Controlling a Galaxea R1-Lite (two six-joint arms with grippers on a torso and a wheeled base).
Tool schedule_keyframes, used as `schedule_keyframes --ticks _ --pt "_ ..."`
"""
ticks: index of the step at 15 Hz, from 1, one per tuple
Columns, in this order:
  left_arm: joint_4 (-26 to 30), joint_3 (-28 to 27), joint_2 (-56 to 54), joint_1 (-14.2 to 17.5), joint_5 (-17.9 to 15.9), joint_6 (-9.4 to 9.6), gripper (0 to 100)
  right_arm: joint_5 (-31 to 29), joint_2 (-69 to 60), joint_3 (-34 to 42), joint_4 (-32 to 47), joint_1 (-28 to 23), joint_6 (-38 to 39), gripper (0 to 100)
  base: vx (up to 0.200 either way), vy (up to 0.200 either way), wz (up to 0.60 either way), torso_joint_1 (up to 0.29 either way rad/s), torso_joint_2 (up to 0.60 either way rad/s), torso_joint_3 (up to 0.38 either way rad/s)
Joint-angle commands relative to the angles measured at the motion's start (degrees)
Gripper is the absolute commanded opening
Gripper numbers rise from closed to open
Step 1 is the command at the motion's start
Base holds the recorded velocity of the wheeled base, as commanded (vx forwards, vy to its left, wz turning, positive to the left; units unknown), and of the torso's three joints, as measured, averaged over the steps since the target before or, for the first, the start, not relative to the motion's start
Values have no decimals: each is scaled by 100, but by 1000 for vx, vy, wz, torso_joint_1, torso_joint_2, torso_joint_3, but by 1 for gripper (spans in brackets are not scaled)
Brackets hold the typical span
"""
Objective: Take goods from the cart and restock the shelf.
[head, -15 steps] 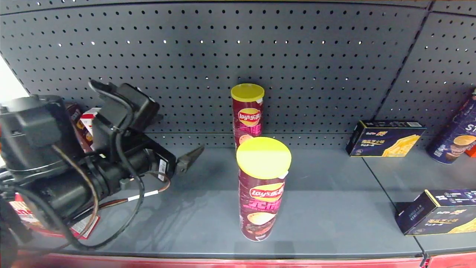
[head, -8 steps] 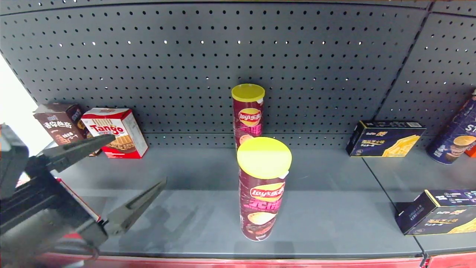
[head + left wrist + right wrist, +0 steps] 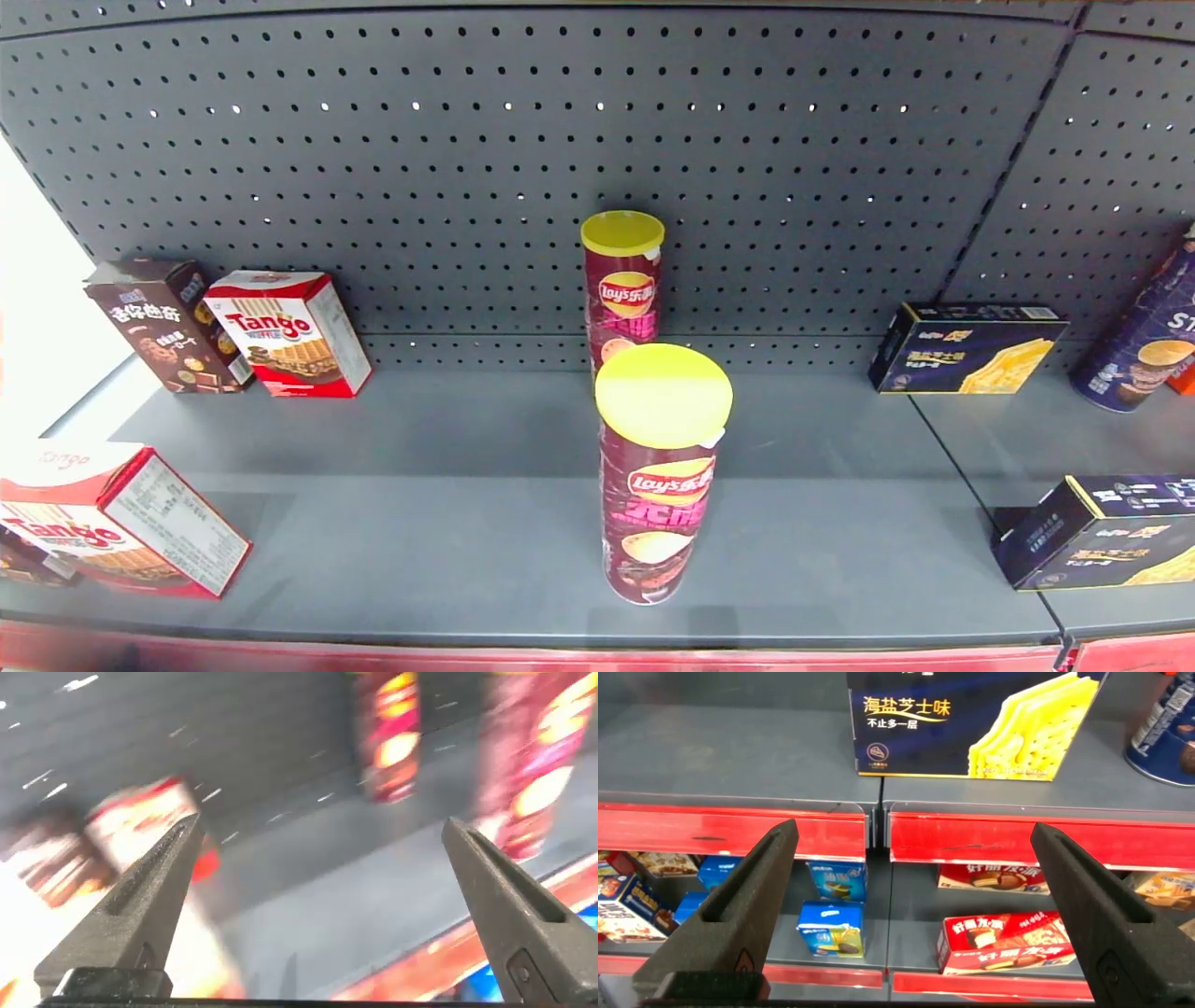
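The front chip can stands upright near the front lip of the shelf, directly ahead of a second can set against the pegboard. Tall and narrow, and so close to the lip, it looks to me the likeliest casualty. A nudge from an arm coming in with the next item could tip it, and a can on its side might well roll off. At the front left a red wafer box sits skewed, also close to the lip, where a passing arm could shove it over. The left gripper has its fingers spread wide with nothing between them, and both cans show blurred beyond it. The right gripper is likewise spread and empty. It sits low before the red shelf edge, beneath a dark blue cracker box; rising straight up, I'd guess, it could catch that edge or knock the box.
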Motion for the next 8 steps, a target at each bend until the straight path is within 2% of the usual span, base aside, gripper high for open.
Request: schedule_keyframes --ticks 1,2,3,4,5,6,7,8 --pt "393 335 -1167 1065 -12 -84 100 0 8 1 0 0 -4 100 0 0 0 0 0 0" --pt "868 335 -1466 1416 -21 -181 100 0 8 1 0 0 -4 100 0 0 0 0 0 0" --pt "1500 335 -1817 1820 -38 -190 100 8 8 1 0 0 -4 100 0 0 0 0 0 0" --pt "1544 335 -1844 1856 -38 -190 100 8 8 1 0 0 -4 100 0 0 0 0 0 0" --pt "2634 335 -2397 2550 -126 -199 100 0 8 1 0 0 -4 100 0 0 0 0 0 0" --pt "3118 335 -2520 2515 -311 -163 100 0 8 1 0 0 -4 100 0 0 0 0 0 0" --pt "3355 335 -2591 2444 -618 -172 100 0 8 1 0 0 -4 100 0 0 0 0 0 0" --pt "3355 335 -2617 2444 -847 -181 100 8 8 1 0 0 -4 100 0 0 0 0 0 0"
